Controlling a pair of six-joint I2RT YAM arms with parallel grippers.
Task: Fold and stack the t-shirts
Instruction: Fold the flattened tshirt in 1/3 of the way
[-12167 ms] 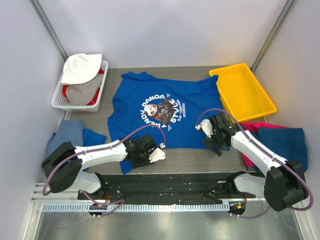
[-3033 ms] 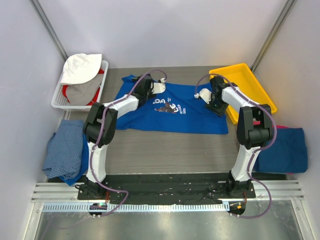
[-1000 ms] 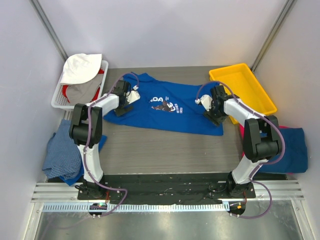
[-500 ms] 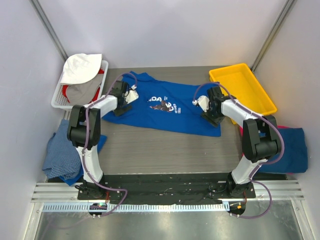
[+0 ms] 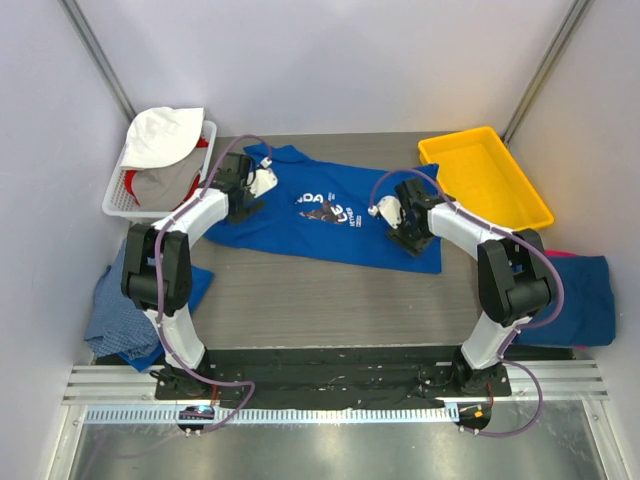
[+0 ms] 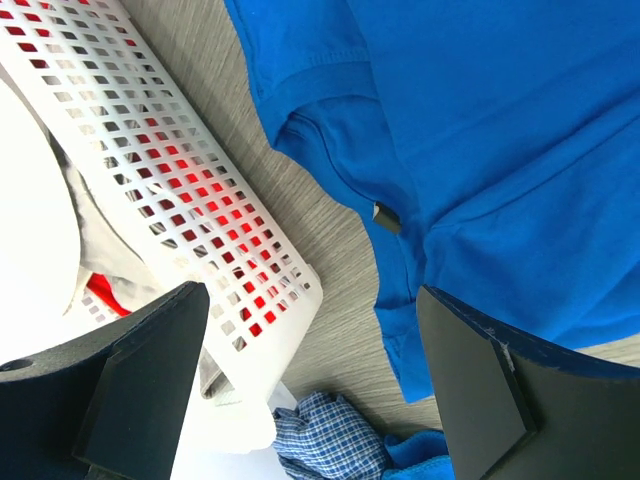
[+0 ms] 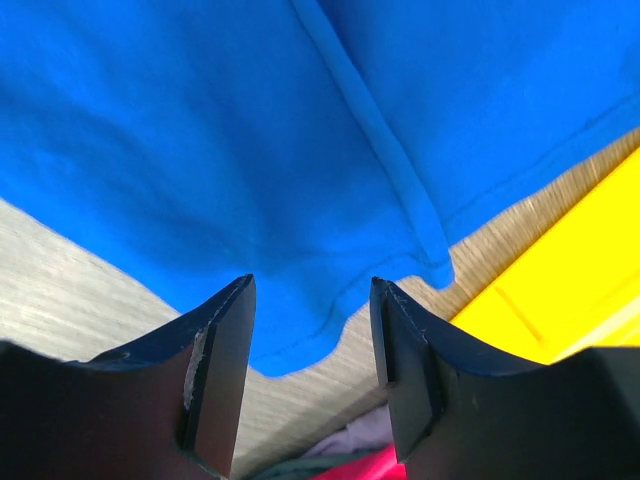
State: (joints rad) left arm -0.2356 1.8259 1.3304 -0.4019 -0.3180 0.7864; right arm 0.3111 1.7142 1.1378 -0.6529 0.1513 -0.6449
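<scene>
The royal blue t-shirt (image 5: 330,215) with the white-and-brown print lies folded in half across the back of the table. Low over its left sleeve my left gripper (image 5: 240,198) stands wide open; in the left wrist view that gripper (image 6: 312,292) holds nothing, and the sleeve (image 6: 400,200) lies under it. Above the shirt's right hem my right gripper (image 5: 406,232) is open, and in the right wrist view the gripper (image 7: 312,290) is empty, with the shirt's corner (image 7: 300,340) between the fingers but below them. A plain blue t-shirt (image 5: 580,290) lies at the right over magenta pink cloth (image 7: 440,468).
A white basket (image 5: 118,195) with white, grey and red cloth stands at the back left, close to my left gripper. A yellow tray (image 5: 485,180) sits at the back right. Checked blue cloth (image 5: 125,300) lies crumpled at the left edge.
My right gripper has slid left, inward over the shirt's right side. The left arm has swung its elbow outward, its gripper staying over the left sleeve. Both stay open.
</scene>
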